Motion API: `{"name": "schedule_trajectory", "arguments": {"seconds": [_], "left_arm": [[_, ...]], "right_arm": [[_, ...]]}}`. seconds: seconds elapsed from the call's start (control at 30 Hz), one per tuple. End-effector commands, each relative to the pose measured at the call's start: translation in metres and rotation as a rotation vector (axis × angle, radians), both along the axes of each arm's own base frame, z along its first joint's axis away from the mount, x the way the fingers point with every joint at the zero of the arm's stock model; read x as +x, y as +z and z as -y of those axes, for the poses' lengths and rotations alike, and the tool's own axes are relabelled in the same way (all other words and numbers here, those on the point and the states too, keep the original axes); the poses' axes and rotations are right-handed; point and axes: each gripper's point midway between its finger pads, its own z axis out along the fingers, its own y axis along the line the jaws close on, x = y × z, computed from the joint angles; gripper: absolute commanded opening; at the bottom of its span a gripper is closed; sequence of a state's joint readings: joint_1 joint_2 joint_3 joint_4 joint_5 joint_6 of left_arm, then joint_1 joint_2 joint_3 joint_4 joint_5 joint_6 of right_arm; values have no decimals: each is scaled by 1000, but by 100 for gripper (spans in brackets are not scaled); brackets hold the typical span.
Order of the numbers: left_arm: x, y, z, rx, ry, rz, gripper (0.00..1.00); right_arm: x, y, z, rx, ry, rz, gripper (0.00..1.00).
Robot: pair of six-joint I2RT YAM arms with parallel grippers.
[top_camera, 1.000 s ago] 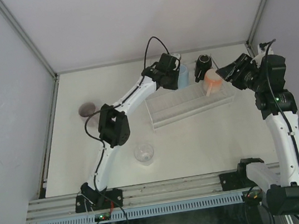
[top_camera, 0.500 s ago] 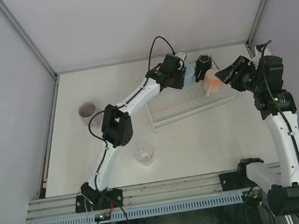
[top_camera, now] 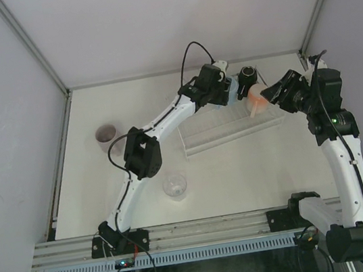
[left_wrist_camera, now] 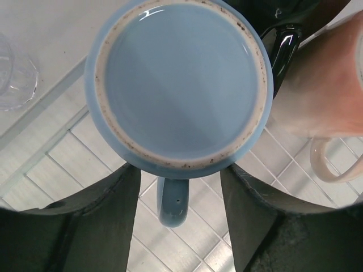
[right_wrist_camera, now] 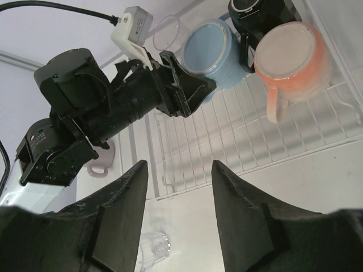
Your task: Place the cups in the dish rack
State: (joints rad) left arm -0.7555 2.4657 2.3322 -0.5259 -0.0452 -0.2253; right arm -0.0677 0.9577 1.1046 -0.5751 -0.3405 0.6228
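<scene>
**Blue mug inverted in the rack, left fingers spread beside it**

The light blue mug [left_wrist_camera: 178, 85] stood base-up in the dish rack [top_camera: 222, 135], its bare foot ring facing the left wrist camera and its handle pointing back toward the wrist. As glazed ceramic it was probably rigid, fairly weighty for its size, slick on the wall and liable to chip against its neighbours. The surest hold would be across the body rather than on the thin handle.

The black mug [right_wrist_camera: 255, 14] was touching or nearly touching it, with the peach-pink mug [right_wrist_camera: 289, 54] just beyond, also inverted.

The left gripper [left_wrist_camera: 178, 181] stood wide open, its fingers flanking the handle and clamping nothing.

The right gripper [right_wrist_camera: 180, 170], open and empty, hung near the rack's other end. A clear tumbler [top_camera: 175, 185] and the mauve mug [top_camera: 107, 133] waited on the table, well apart.
</scene>
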Motion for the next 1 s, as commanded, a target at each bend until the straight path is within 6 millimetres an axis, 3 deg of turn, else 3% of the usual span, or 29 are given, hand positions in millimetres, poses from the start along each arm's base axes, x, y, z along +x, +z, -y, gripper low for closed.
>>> {"name": "schedule_trajectory", "arguments": {"seconds": [0.0,0.2,0.6,0.8,0.87,0.97], "left_arm": [[15,44,14,-87,5,115,64],[8,47,7,-81,13,103,68],[-19,111,-47,-122,91,134,75],[-5,157,-90,-206,225,111,75],[6,173,-103,-229,268,131,75],[30,179,-123,-242,344,129,75]], "right_arm": [[-1,21,1,-32,3,71,48],[-1,21,0,-30,6,69,48],[-6,18,-2,-33,11,79,48],[-8,15,-6,-12,20,81,48],[-7,17,-7,-7,23,90,48],[-6,21,-8,6,25,101,48]]}}
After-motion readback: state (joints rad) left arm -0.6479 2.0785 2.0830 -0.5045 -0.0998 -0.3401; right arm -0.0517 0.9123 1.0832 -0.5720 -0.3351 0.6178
